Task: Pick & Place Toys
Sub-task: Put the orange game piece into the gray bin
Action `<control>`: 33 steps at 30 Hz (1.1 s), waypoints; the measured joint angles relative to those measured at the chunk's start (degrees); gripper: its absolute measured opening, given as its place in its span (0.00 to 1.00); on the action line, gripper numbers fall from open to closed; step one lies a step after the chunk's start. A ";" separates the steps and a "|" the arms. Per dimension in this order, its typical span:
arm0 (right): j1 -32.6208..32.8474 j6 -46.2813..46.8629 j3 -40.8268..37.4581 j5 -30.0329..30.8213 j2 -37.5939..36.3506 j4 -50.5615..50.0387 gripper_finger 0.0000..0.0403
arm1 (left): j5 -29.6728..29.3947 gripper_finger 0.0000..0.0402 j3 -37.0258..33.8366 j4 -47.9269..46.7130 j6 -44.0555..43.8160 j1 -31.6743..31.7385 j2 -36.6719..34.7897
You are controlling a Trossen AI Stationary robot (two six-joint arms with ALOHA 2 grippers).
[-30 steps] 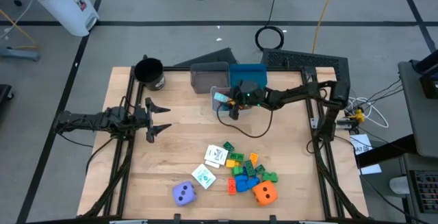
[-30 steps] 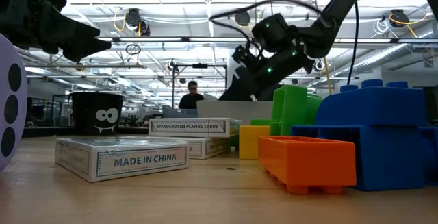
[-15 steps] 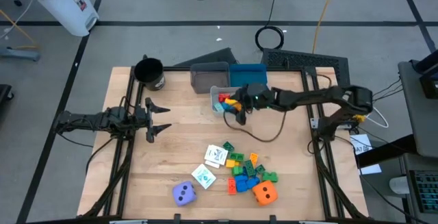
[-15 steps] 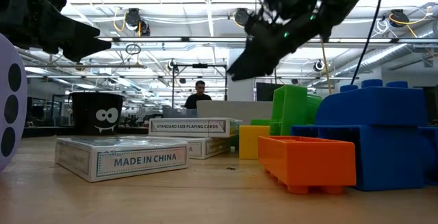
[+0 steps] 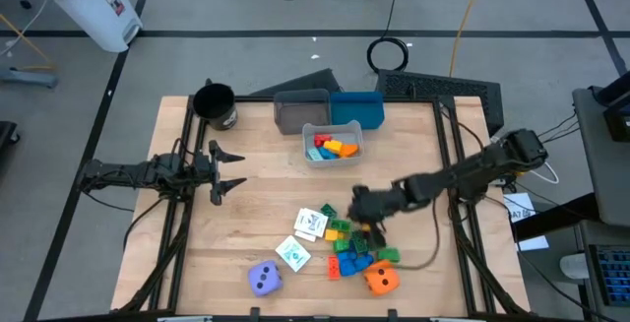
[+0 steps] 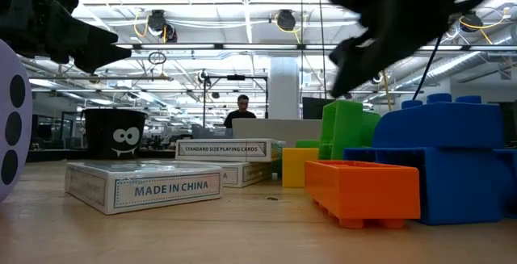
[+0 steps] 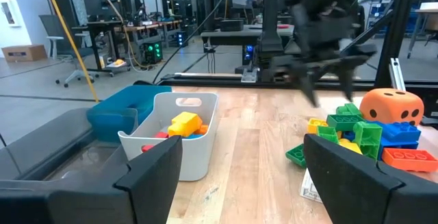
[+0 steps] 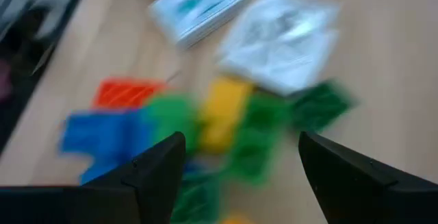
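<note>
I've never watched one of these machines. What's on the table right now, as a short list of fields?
Left gripper: open, empty, waiting at the table's left side
Right gripper: open, empty, over the block pile
White bin: holds red, orange, yellow and blue blocks
Dice: purple die, orange die, near the front edge
Card boxes: beside the pile
Black cup: back left corner

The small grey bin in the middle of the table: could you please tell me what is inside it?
The small grey bin holds building blocks: yellow, orange, red and blue ones show. Anything beneath that top layer is covered.
</note>
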 joint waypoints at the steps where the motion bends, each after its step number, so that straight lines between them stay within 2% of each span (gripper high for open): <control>1: 1.87 0.01 -0.01 -0.01 0.00 -0.53 0.69 | 0.00 0.77 0.00 0.00 0.00 0.00 0.00; 7: 8.78 4.72 0.01 -0.14 0.76 -0.51 0.65 | 0.00 0.77 0.00 0.00 0.00 0.00 0.00; 12: 7.93 9.83 -0.06 -1.43 2.52 -2.42 0.62 | 0.00 0.77 0.00 0.00 0.00 -0.02 0.02; 19: 4.35 10.91 -2.31 -1.07 2.61 -3.18 0.60 | 0.00 0.77 0.00 0.00 0.00 -0.01 0.00; 29: -1.88 6.35 -3.81 13.48 2.73 -3.69 0.60 | 0.00 0.77 0.00 0.00 0.00 -0.02 0.00; 33: -3.54 7.60 -3.81 13.49 2.71 -3.93 0.60 | 0.00 0.77 0.00 0.00 0.00 -0.01 0.02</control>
